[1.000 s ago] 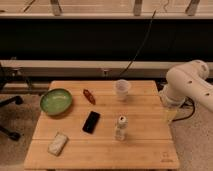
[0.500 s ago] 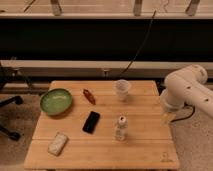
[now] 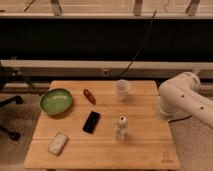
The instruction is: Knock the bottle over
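The bottle is small, pale and translucent with a white cap. It stands upright on the wooden table, right of the middle and toward the front. The white robot arm hangs past the table's right edge, to the right of the bottle and apart from it. My gripper is not in view; only the arm's bulky white links show.
A translucent white cup stands behind the bottle. A black phone lies to its left, with a small red object behind it. A green bowl sits at the far left and a pale block at the front left.
The white arm has shifted a little left and lower beside the table's right edge. The bottle and the other objects have not moved.
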{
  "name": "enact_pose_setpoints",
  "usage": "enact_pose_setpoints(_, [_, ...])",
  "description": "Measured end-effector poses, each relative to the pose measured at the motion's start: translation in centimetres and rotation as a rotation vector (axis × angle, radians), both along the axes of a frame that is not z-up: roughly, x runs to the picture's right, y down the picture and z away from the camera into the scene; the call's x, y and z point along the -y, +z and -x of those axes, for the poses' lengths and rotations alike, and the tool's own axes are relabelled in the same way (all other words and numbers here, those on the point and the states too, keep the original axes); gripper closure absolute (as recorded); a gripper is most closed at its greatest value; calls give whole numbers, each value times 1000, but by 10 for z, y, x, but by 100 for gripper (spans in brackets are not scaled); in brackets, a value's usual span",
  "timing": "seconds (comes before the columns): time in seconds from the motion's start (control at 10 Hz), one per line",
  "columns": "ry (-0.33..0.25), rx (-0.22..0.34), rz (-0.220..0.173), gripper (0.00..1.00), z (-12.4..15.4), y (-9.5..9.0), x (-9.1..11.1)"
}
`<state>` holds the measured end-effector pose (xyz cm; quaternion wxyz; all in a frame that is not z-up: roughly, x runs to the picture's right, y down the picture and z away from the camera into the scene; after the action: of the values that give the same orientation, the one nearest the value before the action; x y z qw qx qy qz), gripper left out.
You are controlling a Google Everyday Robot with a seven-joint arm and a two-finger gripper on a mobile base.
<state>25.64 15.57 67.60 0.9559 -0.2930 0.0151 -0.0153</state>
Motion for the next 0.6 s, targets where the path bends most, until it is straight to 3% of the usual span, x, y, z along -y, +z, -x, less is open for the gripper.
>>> enact_pose_setpoints(0.3, [-40,24,11,93,22,-2,-5])
enact_pose_setpoints(0.6, [-67,28,23,94,32,-4,-14])
